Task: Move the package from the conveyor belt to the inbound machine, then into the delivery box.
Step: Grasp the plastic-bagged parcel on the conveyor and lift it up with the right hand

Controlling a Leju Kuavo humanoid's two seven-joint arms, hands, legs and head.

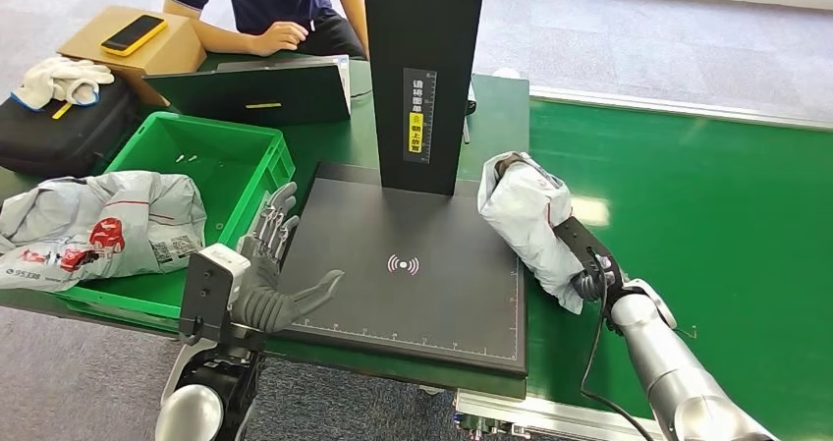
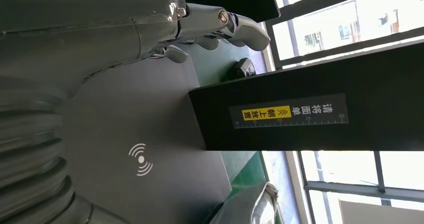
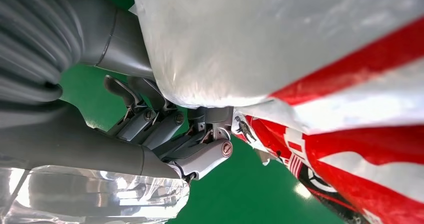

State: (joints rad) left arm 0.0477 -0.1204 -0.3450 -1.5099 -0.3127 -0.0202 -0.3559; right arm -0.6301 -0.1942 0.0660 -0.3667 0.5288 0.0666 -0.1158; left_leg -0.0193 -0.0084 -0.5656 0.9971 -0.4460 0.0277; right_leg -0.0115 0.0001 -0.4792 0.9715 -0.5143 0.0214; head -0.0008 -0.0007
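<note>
Package point(image 1: 526, 220): white-grey plastic mailer, red print visible on it in the right wrist view point(image 3: 310, 59). Long axis runs from near the right wrist up and away toward the black post point(image 1: 422, 78), slightly tilted left; far end at the scanner plate's right edge, near end at the wrist. It sits lifted over the boundary between the scanner plate point(image 1: 413, 284) and the green belt point(image 1: 688, 215), just right of the post's base. Right robot hand point(image 1: 587, 264) holds the package from the near, lower side; dark fingers point(image 3: 165, 129) curl beneath the bag, thumb against its surface. Right forearm comes in from lower right, angled up-left. Left robot hand point(image 1: 270, 269) holding nothing, fingers spread and pointing away, thumb stretched right over the plate's left edge; palm roughly upright. Left wrist view shows its fingers point(image 2: 220, 27) extended above the plate, the wireless mark point(image 2: 141, 159) near. Green bin point(image 1: 211, 166) left of the plate, with another mailer point(image 1: 98, 227) draped over its near left rim. A person point(image 1: 265, 9) sits beyond the table; phone point(image 1: 133, 33) on a cardboard box.
</note>
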